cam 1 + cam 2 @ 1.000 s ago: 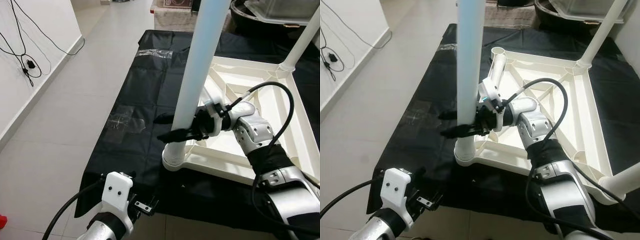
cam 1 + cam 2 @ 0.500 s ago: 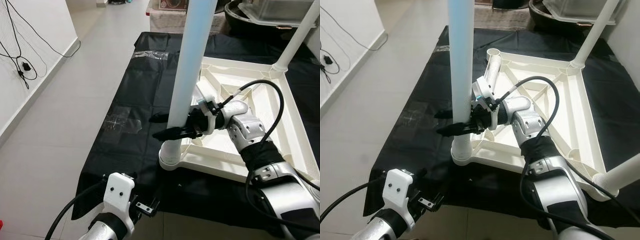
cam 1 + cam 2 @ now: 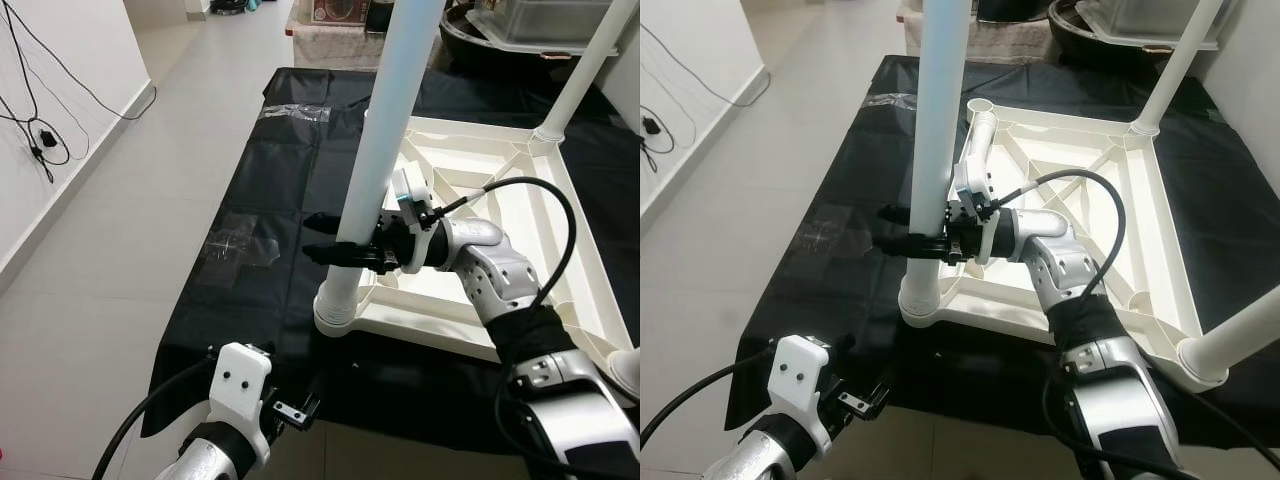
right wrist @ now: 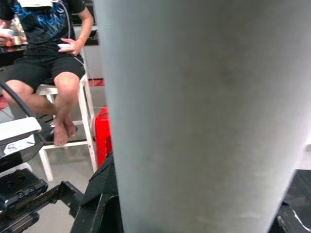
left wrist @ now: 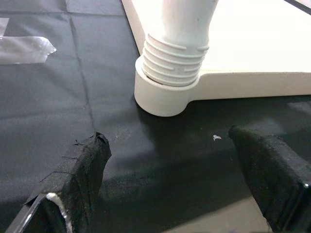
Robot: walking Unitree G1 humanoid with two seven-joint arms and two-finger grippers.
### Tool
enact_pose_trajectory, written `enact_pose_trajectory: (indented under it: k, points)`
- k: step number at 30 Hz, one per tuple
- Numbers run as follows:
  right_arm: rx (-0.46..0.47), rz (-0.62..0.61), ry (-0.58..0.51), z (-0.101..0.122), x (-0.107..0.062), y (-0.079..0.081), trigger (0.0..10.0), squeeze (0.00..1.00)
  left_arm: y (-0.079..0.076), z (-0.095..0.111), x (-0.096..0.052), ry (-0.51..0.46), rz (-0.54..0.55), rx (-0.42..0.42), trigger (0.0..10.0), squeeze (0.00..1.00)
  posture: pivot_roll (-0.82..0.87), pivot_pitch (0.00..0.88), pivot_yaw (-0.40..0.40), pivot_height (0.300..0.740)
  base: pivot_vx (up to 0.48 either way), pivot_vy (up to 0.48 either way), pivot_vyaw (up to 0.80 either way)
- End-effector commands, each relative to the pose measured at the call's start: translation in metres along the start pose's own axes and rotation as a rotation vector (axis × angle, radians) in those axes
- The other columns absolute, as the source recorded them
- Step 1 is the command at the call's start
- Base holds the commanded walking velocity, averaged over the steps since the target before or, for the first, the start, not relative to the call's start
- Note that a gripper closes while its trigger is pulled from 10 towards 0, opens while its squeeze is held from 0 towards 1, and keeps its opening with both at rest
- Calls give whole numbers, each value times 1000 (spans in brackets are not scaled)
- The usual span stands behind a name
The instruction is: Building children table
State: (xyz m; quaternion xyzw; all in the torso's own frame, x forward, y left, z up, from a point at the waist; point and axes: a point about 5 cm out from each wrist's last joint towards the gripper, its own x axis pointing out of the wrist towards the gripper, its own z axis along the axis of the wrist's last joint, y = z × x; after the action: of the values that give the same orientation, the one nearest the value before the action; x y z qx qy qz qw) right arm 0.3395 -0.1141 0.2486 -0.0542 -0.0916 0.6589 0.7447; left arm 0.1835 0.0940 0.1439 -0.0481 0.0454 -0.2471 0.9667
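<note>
A white children's table frame (image 3: 590,290) lies upside down on a black cloth (image 3: 270,180). A long white leg (image 3: 385,130) stands in the near left corner socket (image 3: 335,315), its threads showing above the socket (image 5: 167,94). My right gripper (image 3: 325,238) is shut on this leg a little above the socket, one black finger on each side of it. The leg (image 4: 204,111) stands close before the right wrist camera. My left gripper (image 3: 290,412) hangs open low at the cloth's front edge, short of the socket, its fingers (image 5: 73,179) wide apart.
Two more legs stand in the frame, at the far right corner (image 3: 580,75) and the near right corner (image 3: 1240,335). The far left socket (image 3: 980,108) holds none. Cables (image 3: 35,140) hang on the left wall. A person (image 4: 48,63) sits on a white stool beside a red object (image 4: 103,136).
My right gripper has turned on the leg: its fingers, slanted down before, now lie level. The head camera has shifted slightly. The left arm has stayed put.
</note>
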Motion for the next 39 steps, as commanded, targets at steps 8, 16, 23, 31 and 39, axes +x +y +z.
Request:
enact_pose_trajectory:
  k: [8,16,23,31,39]
  points:
    - [-8,-409,91,-14,-6,-1,10000,0,3,-5,4,9,2,6,10000,0,117,184,-29,740,0,0,0]
    - [30,-893,220,-20,-17,-8,10000,0,6,-5,9,1,0,14,10000,0,100,173,-26,740,0,0,0]
    - [100,-1327,211,-26,-33,-9,10000,0,7,-6,12,-6,3,18,10000,0,102,164,-29,740,0,0,0]
    - [93,-1601,161,-29,-41,1,10000,0,9,-6,13,-10,4,20,10000,0,100,157,-32,740,0,0,0]
    - [-3,-1826,185,-38,-35,28,10000,0,10,-7,15,-10,0,23,10000,0,105,155,-28,740,0,0,0]
